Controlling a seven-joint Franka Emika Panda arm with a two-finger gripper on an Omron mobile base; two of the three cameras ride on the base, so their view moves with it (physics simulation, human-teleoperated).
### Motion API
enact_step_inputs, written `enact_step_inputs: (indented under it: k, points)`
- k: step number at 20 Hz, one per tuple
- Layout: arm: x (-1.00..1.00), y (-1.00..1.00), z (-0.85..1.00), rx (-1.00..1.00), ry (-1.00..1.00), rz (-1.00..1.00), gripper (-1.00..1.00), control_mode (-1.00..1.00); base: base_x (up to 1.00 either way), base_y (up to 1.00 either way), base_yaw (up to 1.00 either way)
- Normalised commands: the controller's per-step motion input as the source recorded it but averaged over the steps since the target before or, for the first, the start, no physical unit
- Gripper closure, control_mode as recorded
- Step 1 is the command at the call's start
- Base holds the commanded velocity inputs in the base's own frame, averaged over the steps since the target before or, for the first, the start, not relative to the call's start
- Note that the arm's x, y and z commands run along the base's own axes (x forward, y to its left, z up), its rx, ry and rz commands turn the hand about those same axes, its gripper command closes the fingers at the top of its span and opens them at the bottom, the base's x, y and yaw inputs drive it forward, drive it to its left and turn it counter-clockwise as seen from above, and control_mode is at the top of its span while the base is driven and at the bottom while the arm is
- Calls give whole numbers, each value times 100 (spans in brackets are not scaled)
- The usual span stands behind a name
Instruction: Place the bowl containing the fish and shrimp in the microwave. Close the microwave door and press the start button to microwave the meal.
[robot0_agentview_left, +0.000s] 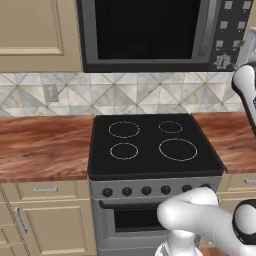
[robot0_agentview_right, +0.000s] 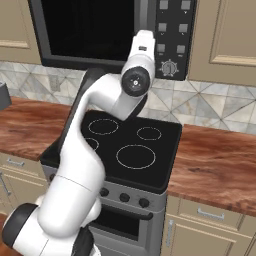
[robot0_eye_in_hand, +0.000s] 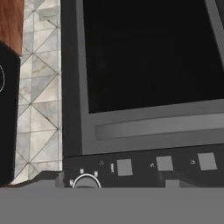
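The microwave (robot0_agentview_left: 150, 30) hangs above the stove, and its door (robot0_eye_in_hand: 148, 57) with the dark glass window is shut. Nothing shows through the glass, so the bowl, the fish and the shrimp are hidden. The black side panel (robot0_agentview_right: 172, 30) carries grey buttons (robot0_eye_in_hand: 124, 167) and a round dial (robot0_eye_in_hand: 86, 181). My arm is raised, with the hand (robot0_agentview_right: 142, 47) close in front of the panel, right of the door's handle. In the hand view my gripper (robot0_eye_in_hand: 109, 183) faces the panel; its tips barely show, wide apart and open, with nothing between them.
A black-topped stove (robot0_agentview_left: 155, 142) stands under the microwave, with wooden counters to its left (robot0_agentview_left: 45, 145) and right (robot0_agentview_right: 220, 165). Beige cabinets (robot0_agentview_right: 225, 35) flank the microwave. A tiled backsplash with a wall outlet (robot0_agentview_left: 50, 93) runs behind.
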Motion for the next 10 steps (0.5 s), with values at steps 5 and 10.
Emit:
enact_step_inputs:
  k: [5,10]
  points:
    - [16,-5,0,2,0,7,100,-100,0,0,0]
    - [35,-4,0,2,0,0,100,-100,0,0,0]
